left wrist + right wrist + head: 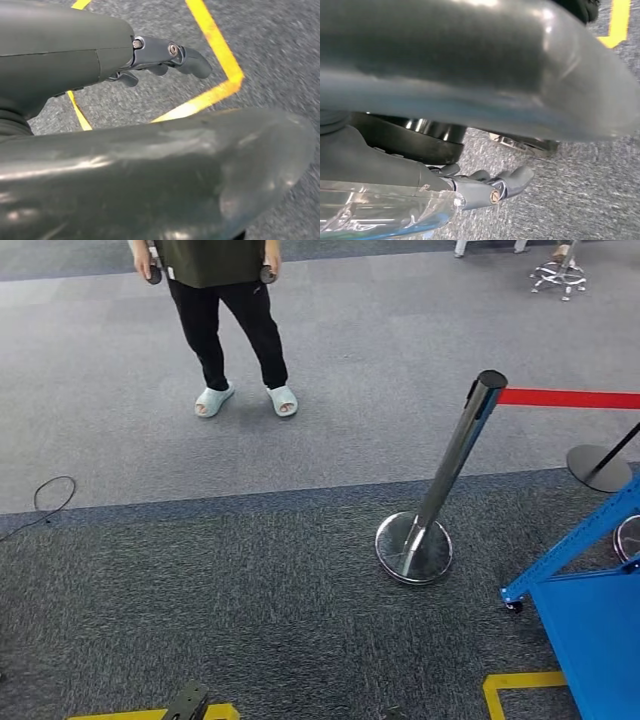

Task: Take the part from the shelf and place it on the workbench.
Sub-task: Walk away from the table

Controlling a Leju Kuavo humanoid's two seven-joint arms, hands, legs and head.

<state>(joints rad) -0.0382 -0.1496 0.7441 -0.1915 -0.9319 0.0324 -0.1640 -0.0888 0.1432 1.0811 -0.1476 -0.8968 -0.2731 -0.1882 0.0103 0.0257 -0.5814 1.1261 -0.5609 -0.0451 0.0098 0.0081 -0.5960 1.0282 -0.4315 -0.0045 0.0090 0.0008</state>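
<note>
Judging by the carpet (226, 580) and a blue frame (581, 570) at the head view's edge, the task looks barely begun: the left hand (166, 57) and right hand (490, 187) hang with fingers loosely apart, holding nothing, and where the part lies cannot be told.

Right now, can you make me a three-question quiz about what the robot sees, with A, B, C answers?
1. Where does the blue shelf frame stand?
A. On the robot's right
B. On its left
C. Behind the person

2. What colour is the belt on the silver post?
A. Green
B. Red
C. White

3. How is the left hand?
A. Holding a part
B. Holding a cable
C. Holding nothing

Answers: 1 A, it fills the head view's lower right corner. 2 B, a red strip runs from the post's top. 3 C, only floor lies beyond its fingers.
</note>
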